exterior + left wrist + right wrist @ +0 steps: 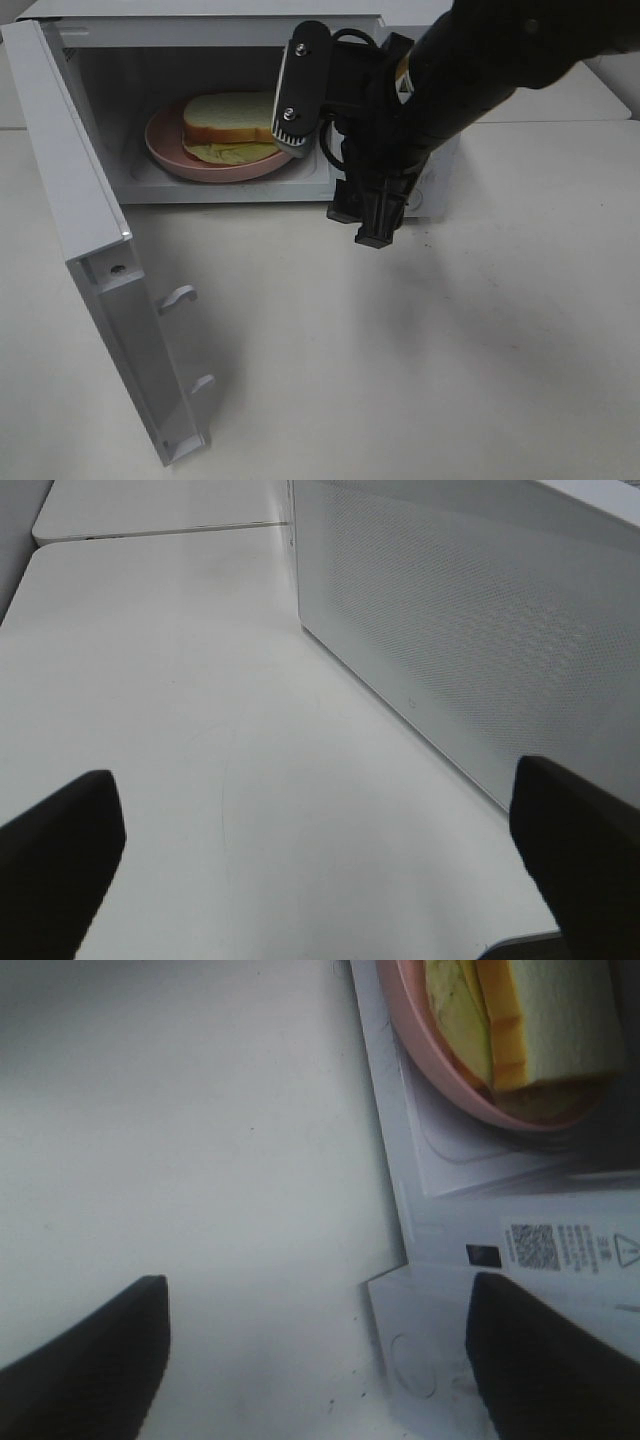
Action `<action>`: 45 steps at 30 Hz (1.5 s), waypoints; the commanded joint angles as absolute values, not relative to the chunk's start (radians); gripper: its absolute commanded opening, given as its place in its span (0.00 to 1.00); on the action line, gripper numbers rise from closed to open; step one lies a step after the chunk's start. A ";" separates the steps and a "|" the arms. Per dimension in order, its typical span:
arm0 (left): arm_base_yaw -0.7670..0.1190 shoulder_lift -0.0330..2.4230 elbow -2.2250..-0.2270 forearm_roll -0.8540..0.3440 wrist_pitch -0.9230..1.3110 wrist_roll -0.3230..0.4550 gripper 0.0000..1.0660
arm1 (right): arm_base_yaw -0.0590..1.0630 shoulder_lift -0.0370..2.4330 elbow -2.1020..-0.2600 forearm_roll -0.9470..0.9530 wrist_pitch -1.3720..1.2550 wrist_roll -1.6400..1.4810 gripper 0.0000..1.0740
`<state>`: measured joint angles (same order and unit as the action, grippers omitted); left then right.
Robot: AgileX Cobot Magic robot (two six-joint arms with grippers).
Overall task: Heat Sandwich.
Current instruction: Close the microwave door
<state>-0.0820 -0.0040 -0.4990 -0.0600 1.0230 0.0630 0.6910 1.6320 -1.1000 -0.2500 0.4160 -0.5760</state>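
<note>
The sandwich (232,118), thick white bread with a brown crust and pale yellow-green filling, lies on a round pink plate (170,150) inside the open microwave (210,30). The right wrist view shows the sandwich (540,1020) and the plate (440,1070) just inside the cavity's front edge. My right gripper (358,228) hangs pointing down in front of the microwave's right part, apart from the plate. Its jaws (318,1290) are open and empty. In the left wrist view my left gripper (315,810) is open and empty over bare table; the exterior high view does not show it.
The microwave door (100,250) stands swung wide open to the left, reaching toward the table's front. Next to the left gripper rises the perforated outer face of the microwave (470,630) door. The white table (450,350) spreads in front and to the right.
</note>
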 commanded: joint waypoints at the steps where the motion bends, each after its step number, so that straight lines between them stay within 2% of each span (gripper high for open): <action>1: -0.087 -0.030 -0.505 -0.057 1.018 0.063 0.97 | 0.688 1.568 -1.049 -0.253 0.431 -0.462 0.71; 12: -0.087 -0.030 -0.505 -0.057 1.018 0.063 0.97 | 0.688 1.395 -0.916 -0.253 0.511 -0.131 0.72; 22: -0.087 -0.030 -0.505 -0.057 1.018 0.063 0.97 | 0.688 1.212 -0.839 -0.253 0.734 0.113 0.71; 45: -0.087 -0.030 -0.505 -0.057 1.018 0.063 0.97 | 0.688 0.901 -0.837 -0.250 1.213 0.111 0.71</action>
<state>-0.0820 -0.0040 -0.4990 -0.0600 1.0230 0.0630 0.6910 0.9250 -0.8440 -0.2480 1.1810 0.1140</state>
